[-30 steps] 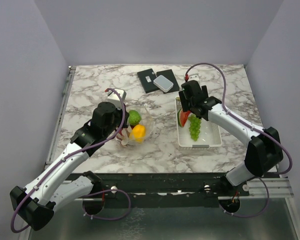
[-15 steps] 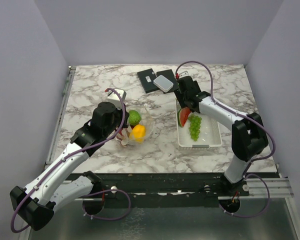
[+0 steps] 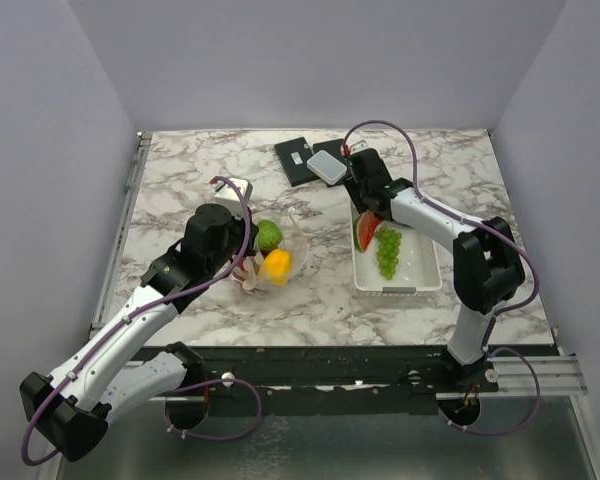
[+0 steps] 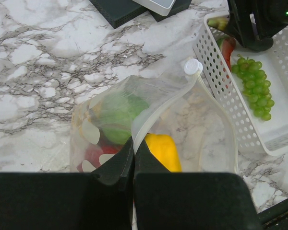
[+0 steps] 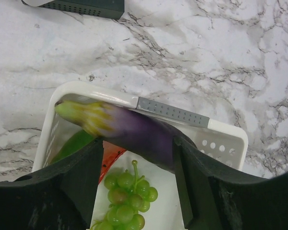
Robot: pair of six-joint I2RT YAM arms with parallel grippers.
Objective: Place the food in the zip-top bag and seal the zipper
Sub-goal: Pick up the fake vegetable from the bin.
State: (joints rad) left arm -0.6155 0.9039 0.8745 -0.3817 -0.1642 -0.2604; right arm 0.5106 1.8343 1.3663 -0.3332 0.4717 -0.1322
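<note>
Eggplant (image 5: pixel 134 134) between right fingers (image 5: pixel 81 182) shows best in right wrist view.

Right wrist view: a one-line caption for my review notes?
Right gripper, jaws apart, at a blurred purple eggplant over the white basket's end, with green grapes lower in the basket.

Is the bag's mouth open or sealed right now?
Open: the bag mouth gapes wide, yellow bell pepper showing through it; left claw pinches the rim.

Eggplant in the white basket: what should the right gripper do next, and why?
Probably close firmly on the eggplant and lift it out. The right gripper straddles it in the basket, grip unclear, while the left gripper pinches the zip-top bag mouth open.
</note>
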